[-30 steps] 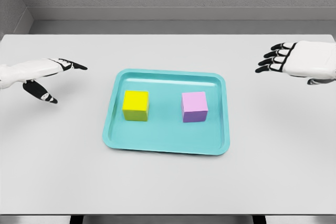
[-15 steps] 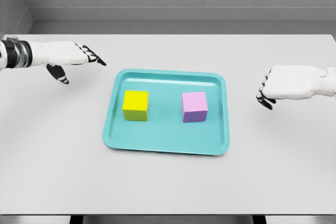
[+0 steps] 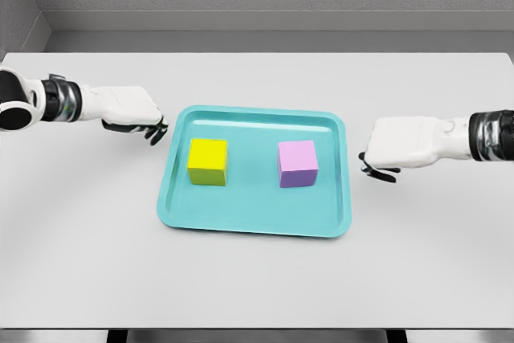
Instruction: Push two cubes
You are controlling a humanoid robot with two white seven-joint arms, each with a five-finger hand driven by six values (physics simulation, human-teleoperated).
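Yellow cube [image 3: 208, 161] sits in left half of the teal tray [image 3: 255, 214]; pink cube [image 3: 298, 164] in right half, approx level w/ it. Cubes well apart, bare tray floor between them, neither touching the rim. Both upright, flat on tray. No writing, logos or labels readable on cubes, tray or arms.

Tray is a shallow rounded-corner rectangle w/ raised lip, lying flat near centre of the bench [image 3: 257, 279].

Left hand [image 3: 132, 110] is just outside tray's upper-left corner, arm coming in from left edge w/ a dark wrist band. Fingers curled down and under, dark tips pointing toward the tray corner; clenched, holding nothing. Not touching yellow cube; can't tell if it touches the tray rim.

Right hand [image 3: 401, 144] is just beside tray's right edge, about level w/ the pink cube, arm coming in from right edge, also w/ dark wrist band. Back of hand faces up, fingers tucked under w/ dark tips showing below the palm; clenched, holding nothing. Apart from pink cube, tray rim between them.

Bench top: plain pale grey-white, matte, soft shadows under the hands and tray. Dark legs show at its front edge. Behind: grey textured wall w/ a lighter ledge running along the back, side wall at far left.
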